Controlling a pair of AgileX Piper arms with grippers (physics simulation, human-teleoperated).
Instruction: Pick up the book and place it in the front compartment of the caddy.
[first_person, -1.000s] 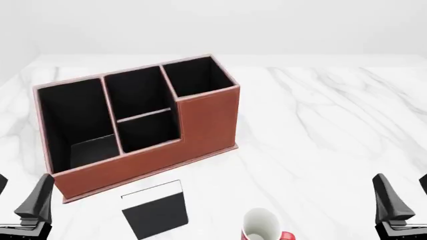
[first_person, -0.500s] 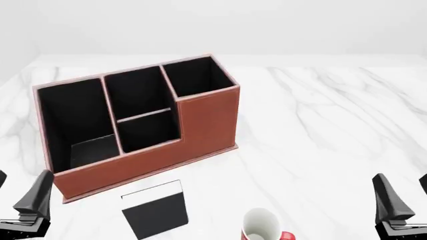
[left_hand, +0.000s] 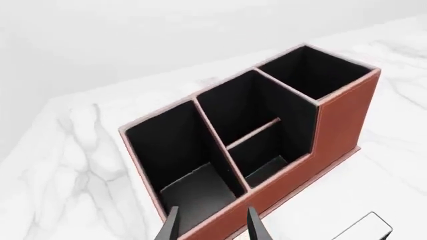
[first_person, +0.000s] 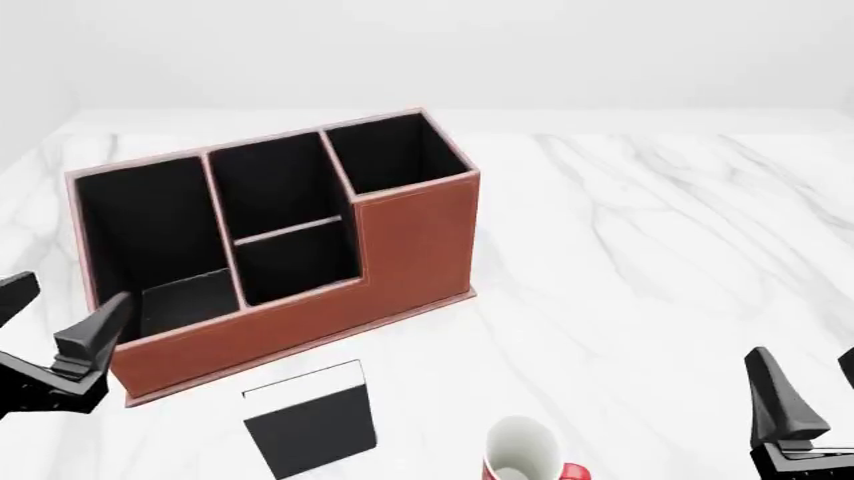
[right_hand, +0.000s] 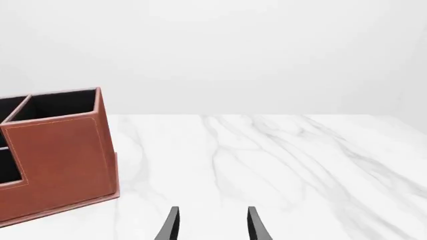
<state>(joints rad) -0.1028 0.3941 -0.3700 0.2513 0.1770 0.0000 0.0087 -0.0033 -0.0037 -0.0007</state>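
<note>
The black book (first_person: 310, 420) stands upright on the marble table just in front of the reddish-brown caddy (first_person: 414, 240); its corner shows in the left wrist view (left_hand: 363, 231). The front compartment (first_person: 267, 188) is the middle cell against the low near wall, in front of a low divider; it also shows in the left wrist view (left_hand: 237, 107). My left gripper (first_person: 74, 292) is open and empty, raised beside the caddy's near left corner, to the left of the book. In its wrist view the gripper (left_hand: 212, 226) hangs over the caddy's low near wall. My right gripper (first_person: 805, 372) is open and empty at the near right, far from the book.
A white mug with a red handle (first_person: 521, 450) stands right of the book at the table's near edge. The caddy's wide large cell (first_person: 147, 250) is at its left end, and a tall cell (first_person: 394, 150) is at its right end.
My left gripper has risen and moved forward toward the caddy's near left corner. The right gripper, book and mug have not moved.
</note>
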